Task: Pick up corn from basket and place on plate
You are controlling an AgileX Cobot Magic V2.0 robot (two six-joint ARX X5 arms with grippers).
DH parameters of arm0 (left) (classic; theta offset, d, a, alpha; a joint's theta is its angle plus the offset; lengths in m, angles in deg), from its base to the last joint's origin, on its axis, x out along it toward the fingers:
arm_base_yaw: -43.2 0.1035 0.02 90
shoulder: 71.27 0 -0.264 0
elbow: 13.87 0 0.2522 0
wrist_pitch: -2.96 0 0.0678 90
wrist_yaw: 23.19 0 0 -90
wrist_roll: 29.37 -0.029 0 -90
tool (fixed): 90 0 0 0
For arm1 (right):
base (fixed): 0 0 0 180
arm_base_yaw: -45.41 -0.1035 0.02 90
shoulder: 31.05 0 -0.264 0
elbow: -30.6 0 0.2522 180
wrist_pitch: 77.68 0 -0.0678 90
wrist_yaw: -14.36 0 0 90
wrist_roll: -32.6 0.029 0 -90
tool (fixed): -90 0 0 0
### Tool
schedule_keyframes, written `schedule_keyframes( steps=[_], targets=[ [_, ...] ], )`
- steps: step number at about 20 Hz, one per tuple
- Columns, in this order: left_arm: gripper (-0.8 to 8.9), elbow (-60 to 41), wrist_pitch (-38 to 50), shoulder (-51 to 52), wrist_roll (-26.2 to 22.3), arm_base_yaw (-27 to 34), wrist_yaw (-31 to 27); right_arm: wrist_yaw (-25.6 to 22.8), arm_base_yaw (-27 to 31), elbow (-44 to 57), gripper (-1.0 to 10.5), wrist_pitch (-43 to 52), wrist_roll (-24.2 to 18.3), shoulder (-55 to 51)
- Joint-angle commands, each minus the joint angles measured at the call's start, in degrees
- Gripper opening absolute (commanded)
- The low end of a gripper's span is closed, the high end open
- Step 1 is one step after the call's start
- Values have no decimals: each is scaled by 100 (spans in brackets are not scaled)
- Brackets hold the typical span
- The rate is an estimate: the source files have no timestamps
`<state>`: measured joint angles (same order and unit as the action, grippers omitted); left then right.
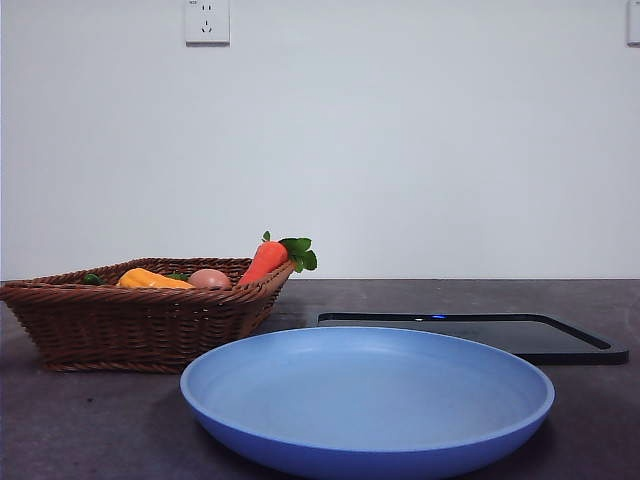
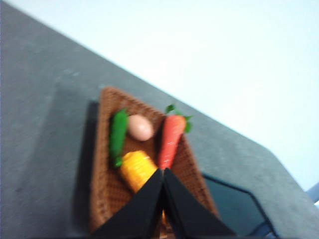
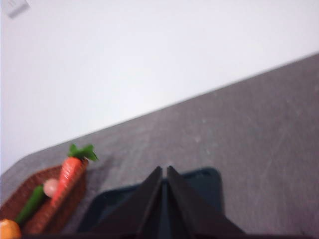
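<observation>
The yellow-orange corn (image 1: 152,280) lies in the brown wicker basket (image 1: 140,325) at the left, beside a pinkish egg-shaped item (image 1: 209,279) and a red-orange carrot (image 1: 264,262). The blue plate (image 1: 367,400) sits in front, near the camera. In the left wrist view the corn (image 2: 136,169) lies in the basket (image 2: 102,164), and my left gripper (image 2: 163,171) hangs shut high above it. My right gripper (image 3: 164,169) is shut too, high over the black tray (image 3: 199,181). Neither arm shows in the front view.
A flat black tray (image 1: 520,335) lies behind the plate at the right. A green vegetable (image 2: 118,134) also rests in the basket. A white wall with a socket (image 1: 207,22) stands behind the dark table.
</observation>
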<state>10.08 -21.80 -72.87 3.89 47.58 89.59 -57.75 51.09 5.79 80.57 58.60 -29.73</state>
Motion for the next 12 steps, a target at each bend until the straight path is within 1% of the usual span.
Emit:
schedule_keyframes(
  steps=[1,3,6,12],
  targets=[
    [5,415,-258,-225,55,15,131,13,-2,-466,2,-365,-164,251],
    [5,688,-492,-426,-46,15,227,59,-2,-831,2,-741,-372,505],
    [5,1126,-916,-804,-343,15,522,289,-2,-1408,2,-1410,-743,957],
    [5,1971,-1895,-1668,-1185,13,1025,938,-2,-2481,2,-2872,-1526,2020]
  ],
)
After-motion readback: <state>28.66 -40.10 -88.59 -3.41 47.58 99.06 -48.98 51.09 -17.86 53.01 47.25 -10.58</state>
